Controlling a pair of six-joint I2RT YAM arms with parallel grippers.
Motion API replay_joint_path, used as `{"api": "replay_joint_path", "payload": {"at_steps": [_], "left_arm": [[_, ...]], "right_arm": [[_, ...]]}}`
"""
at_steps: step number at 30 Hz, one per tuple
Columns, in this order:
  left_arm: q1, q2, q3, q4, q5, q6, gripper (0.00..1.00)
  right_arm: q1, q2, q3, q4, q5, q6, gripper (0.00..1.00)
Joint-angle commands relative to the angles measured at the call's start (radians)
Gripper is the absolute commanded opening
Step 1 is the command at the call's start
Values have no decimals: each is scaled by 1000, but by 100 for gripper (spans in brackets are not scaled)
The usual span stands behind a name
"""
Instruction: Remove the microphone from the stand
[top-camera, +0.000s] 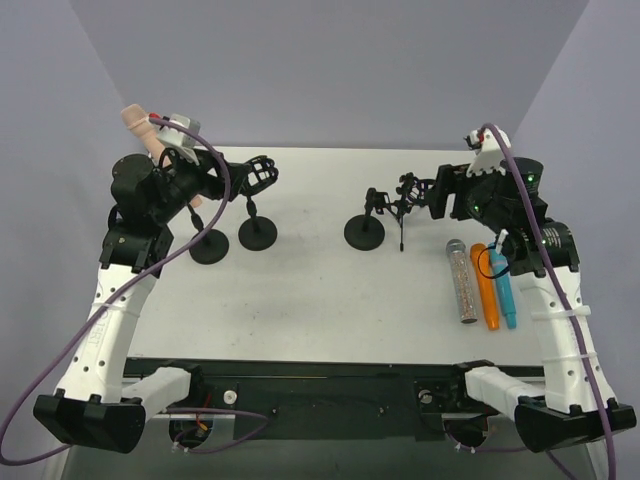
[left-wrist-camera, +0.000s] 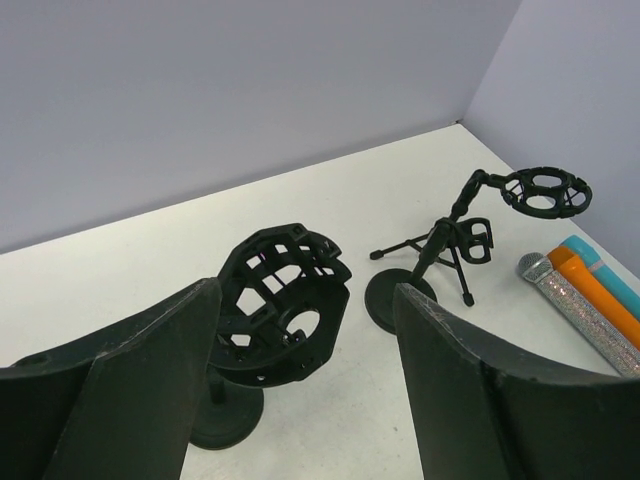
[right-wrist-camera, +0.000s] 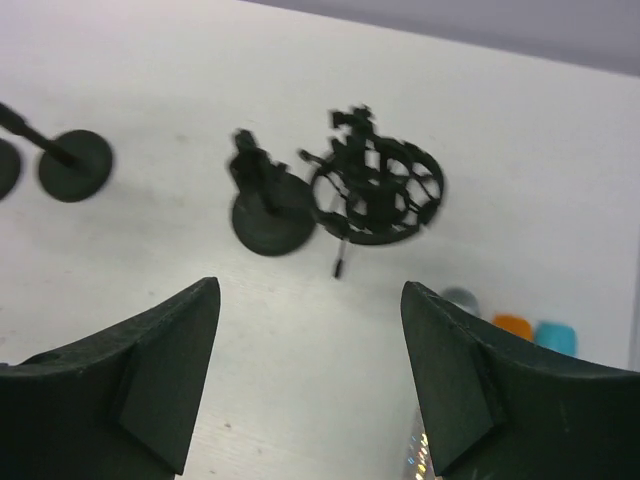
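Note:
A pale pink microphone (top-camera: 138, 124) sticks up at the far left, mostly hidden behind my left arm, above a stand with a round base (top-camera: 209, 246). My left gripper (top-camera: 242, 180) is open around an empty black cage mount (left-wrist-camera: 285, 300) on the neighbouring stand (top-camera: 257, 233); the cage sits close to the left finger. My right gripper (top-camera: 434, 197) is open above the table with nothing in it, beside another empty cage mount (right-wrist-camera: 380, 190) on its stand (top-camera: 364, 232).
Three microphones lie side by side at the right: silver (top-camera: 462, 280), orange (top-camera: 485, 287) and blue (top-camera: 505, 291). A small tripod clip (left-wrist-camera: 470, 240) stands by the right stand's base (left-wrist-camera: 395, 295). Grey walls close the table on three sides.

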Motion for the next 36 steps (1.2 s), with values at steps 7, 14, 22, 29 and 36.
{"api": "replay_joint_path", "payload": {"at_steps": [7,14,22,29,36], "left_arm": [[3,76,45,65,-32,22,77],[3,7,7,53,-27,57,77],[3,-140,-42,-42,-17,258,77],[11,-220,-48,-160,-30,329,77],[37,-220,-59,-139,-6,291,77]], "right_arm": [[327,172,128,89,-80,-2,68],[458,440,416,232,-65,297,75],[630,767,800,250,30,300,72],[677,924,947,259,101,236,70],[696,975,937,238,140,194,61]]}}
